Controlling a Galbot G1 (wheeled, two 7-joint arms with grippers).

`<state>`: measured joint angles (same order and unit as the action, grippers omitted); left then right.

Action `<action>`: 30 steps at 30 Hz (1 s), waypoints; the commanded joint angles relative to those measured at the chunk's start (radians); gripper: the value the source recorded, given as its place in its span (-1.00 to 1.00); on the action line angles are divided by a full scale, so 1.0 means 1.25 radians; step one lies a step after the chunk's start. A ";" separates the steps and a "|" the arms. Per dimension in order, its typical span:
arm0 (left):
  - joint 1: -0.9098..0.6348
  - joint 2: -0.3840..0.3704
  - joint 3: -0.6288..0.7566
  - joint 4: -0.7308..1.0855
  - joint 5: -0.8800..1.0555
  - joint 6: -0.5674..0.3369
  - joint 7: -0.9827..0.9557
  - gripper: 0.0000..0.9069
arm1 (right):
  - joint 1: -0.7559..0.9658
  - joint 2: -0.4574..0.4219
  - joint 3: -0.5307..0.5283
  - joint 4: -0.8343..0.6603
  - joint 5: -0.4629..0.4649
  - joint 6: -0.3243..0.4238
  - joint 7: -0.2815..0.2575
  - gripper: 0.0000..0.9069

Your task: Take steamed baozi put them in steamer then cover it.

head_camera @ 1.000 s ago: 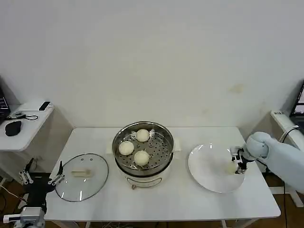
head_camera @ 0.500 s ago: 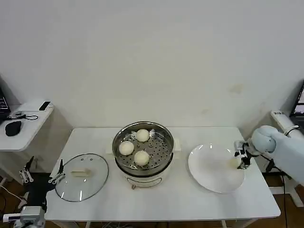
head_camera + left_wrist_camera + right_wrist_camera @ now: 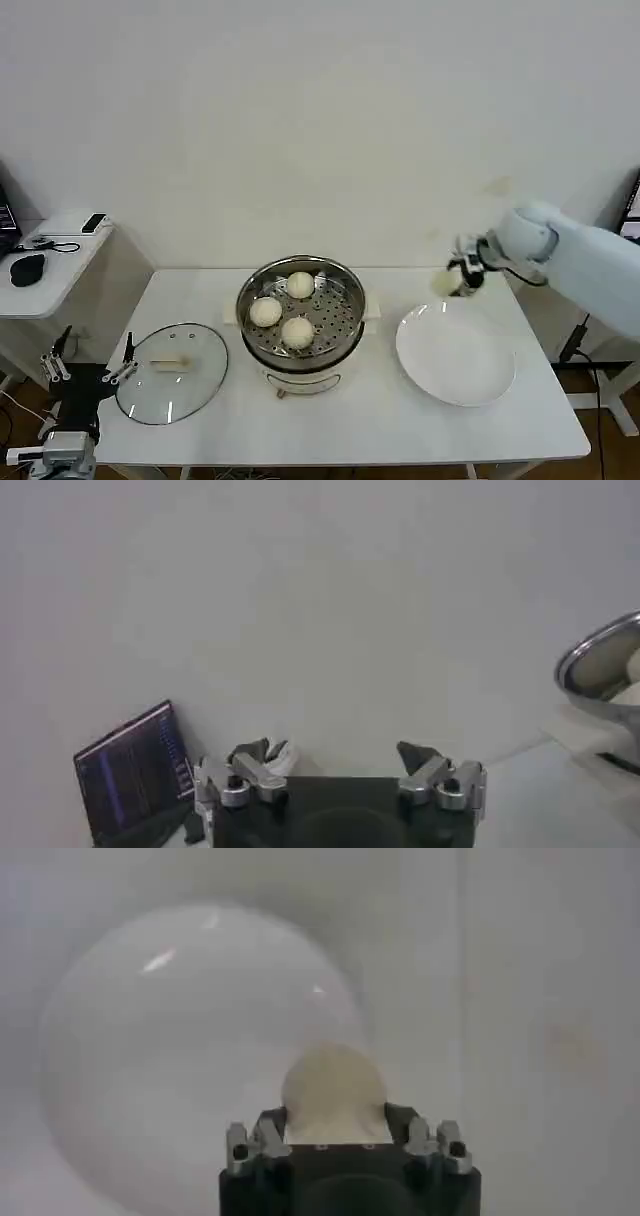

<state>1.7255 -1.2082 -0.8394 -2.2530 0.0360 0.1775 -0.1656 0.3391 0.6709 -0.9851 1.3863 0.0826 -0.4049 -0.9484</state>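
Steel steamer point(image 3: 300, 312), three baozi point(image 3: 298, 330) inside.

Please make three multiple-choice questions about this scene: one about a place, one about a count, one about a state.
1. Where does the cover lie?
A. on the steamer
B. on the table left of the steamer
C. on the white plate

2. How many steamed baozi rest inside the steamer?
A. one
B. three
C. four

3. What is the state of the right gripper?
A. shut on a baozi
B. open above the cover
C. resting on the plate

Answers: 1 B, the cover lies flat on the table. 2 B, three buns sit on the perforated tray. 3 A, the fourth baozi sits between its fingers, lifted above the white plate.
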 commanded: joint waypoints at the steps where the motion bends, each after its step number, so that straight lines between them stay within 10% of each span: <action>1: -0.003 -0.002 0.001 0.006 0.001 -0.001 0.000 1.00 | 0.214 0.191 -0.154 0.041 0.245 -0.139 0.105 0.49; 15: -0.007 -0.009 -0.003 0.002 0.002 0.000 -0.001 1.00 | 0.153 0.387 -0.181 0.027 0.480 -0.258 0.272 0.51; 30: 0.000 -0.006 -0.017 0.005 -0.004 -0.002 -0.003 1.00 | 0.058 0.376 -0.198 -0.007 0.395 -0.260 0.267 0.51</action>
<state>1.7251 -1.2169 -0.8586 -2.2517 0.0312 0.1759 -0.1686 0.4545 1.1085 -1.2133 1.3876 0.5724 -0.7006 -0.6457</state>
